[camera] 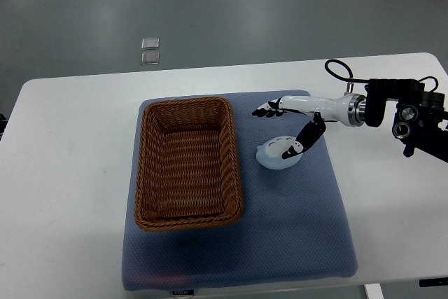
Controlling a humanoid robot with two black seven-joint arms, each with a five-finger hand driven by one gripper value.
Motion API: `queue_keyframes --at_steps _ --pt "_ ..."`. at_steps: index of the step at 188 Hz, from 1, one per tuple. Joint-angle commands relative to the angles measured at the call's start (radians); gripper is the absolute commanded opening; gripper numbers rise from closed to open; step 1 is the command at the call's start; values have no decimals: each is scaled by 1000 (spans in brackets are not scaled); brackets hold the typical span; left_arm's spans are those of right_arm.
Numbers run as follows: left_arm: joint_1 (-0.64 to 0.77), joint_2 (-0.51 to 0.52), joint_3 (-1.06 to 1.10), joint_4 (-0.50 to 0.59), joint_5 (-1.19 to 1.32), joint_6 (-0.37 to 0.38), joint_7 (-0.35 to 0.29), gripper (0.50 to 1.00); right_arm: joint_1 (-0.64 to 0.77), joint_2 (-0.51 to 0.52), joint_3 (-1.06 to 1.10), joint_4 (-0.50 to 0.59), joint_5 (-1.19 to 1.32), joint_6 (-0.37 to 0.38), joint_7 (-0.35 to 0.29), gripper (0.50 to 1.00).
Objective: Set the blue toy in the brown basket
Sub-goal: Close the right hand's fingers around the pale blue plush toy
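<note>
Basket point(189, 162) on mat point(294, 243), left part. Toy point(274, 157) on mat just right of basket. Mat on tabletop point(70, 173). Right robot hand point(290, 127) over toy.

One basket point(189, 164), one toy point(274, 155)

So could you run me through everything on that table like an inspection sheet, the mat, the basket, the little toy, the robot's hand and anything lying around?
Surface: white table with a blue mat laid on it.
Job's things: brown basket on the mat's left part, nothing seen inside; pale blue toy on the mat, right of the basket and apart from it.
Clutter: nothing seen on the table.
Hands: right hand reaches over the toy, fingers spread, thumb down at the toy's top; not gripping it. Left hand not in view.
Cables: black cable loop at the right wrist.
Surroundings: grey floor; two small clear packets lie on it beyond the table.
</note>
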Motion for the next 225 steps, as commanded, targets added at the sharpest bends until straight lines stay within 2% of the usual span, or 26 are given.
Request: queue_keyframes --at_steps 1,60,98,153,175,186,201,225 --pt "0 0 0 0 0 0 0 1000 -7 3 -12 4 -29 -10 1 926" --pt "0 0 0 0 0 0 0 1000 -46 17 -40 1 -113 -106 1 921" --pt "0 0 0 0 0 0 0 1000 -47 19 -43 -1 -147 -118 1 915" --pt "0 0 0 0 0 0 0 1000 -44 19 -110 -9 -170 -189 1 901" --pt "0 0 0 0 0 0 0 1000 -44 19 -110 -9 -170 -191 1 830" --pt "0 0 0 0 0 0 0 1000 -42 17 -110 -9 -170 -191 2 813" --pt "0 0 0 0 0 0 0 1000 -42 15 -112 -9 -170 -189 4 758" --pt "0 0 0 0 0 0 0 1000 -44 17 -112 -15 -179 -191 5 756"
